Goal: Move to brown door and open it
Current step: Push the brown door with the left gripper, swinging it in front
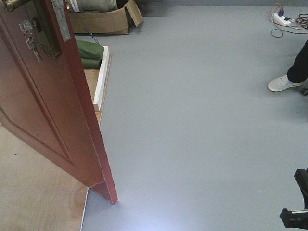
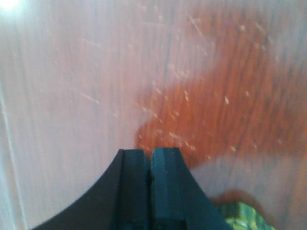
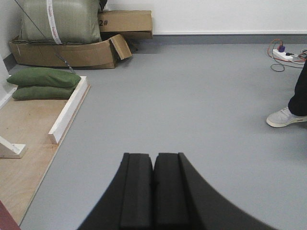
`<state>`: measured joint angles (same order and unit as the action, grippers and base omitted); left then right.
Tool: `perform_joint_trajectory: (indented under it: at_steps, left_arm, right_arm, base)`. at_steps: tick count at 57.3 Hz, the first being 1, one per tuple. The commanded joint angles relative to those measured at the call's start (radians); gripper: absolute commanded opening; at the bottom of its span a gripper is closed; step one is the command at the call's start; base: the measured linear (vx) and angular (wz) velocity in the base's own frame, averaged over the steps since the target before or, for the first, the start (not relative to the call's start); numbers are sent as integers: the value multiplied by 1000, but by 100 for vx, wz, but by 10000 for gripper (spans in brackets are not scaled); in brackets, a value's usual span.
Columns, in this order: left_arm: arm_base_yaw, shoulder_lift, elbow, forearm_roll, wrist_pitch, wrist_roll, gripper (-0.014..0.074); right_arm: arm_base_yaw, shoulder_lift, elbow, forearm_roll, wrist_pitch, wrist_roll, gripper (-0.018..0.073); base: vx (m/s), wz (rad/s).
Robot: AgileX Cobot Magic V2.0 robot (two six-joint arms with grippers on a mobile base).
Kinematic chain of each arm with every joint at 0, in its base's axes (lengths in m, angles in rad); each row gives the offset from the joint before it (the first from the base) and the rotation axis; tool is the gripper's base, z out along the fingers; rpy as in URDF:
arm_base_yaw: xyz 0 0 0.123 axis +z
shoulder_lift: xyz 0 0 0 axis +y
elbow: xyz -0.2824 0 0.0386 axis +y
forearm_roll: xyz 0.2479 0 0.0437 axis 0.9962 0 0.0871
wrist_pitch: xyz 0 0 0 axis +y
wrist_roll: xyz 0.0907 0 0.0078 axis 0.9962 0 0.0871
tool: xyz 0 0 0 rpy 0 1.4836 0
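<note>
The brown door (image 1: 43, 110) fills the left of the front view. It is glossy reddish-brown and stands swung open, its edge toward me. Its brass handle plate (image 1: 43, 29) with a key (image 1: 30, 38) is at the top left. My left gripper (image 2: 149, 153) is shut and empty, its tips close against the door's surface (image 2: 230, 96); it does not show in the front view. My right gripper (image 3: 153, 158) is shut and empty, pointing over the grey floor (image 3: 201, 105). Part of the right arm (image 1: 297, 207) shows at the lower right of the front view.
A plywood base (image 3: 24, 143) with a white wooden brace (image 3: 69, 108) lies left, with green sandbags (image 3: 43, 81) on it. Cardboard boxes (image 3: 72, 52) stand at the back left. A person's white shoe (image 3: 285, 116) and a power strip with cables (image 3: 283, 53) are at the right.
</note>
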<state>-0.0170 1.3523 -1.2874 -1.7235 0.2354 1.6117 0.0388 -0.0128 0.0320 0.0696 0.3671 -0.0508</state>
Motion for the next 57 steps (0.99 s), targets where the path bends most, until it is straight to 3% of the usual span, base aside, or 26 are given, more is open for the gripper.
perform_joint_trajectory:
  at_steps: [1,57]
  left_arm:
    - [-2,-30,-30,-51,18,-2,36]
    - [-2,-22,-87,-50,27,-2,36]
  right_arm:
    - [0,-6,4,-3,-77,-6,0]
    - [0,-6,4,-3,-77,-6,0]
  base:
    - [0,0]
    - [0,0]
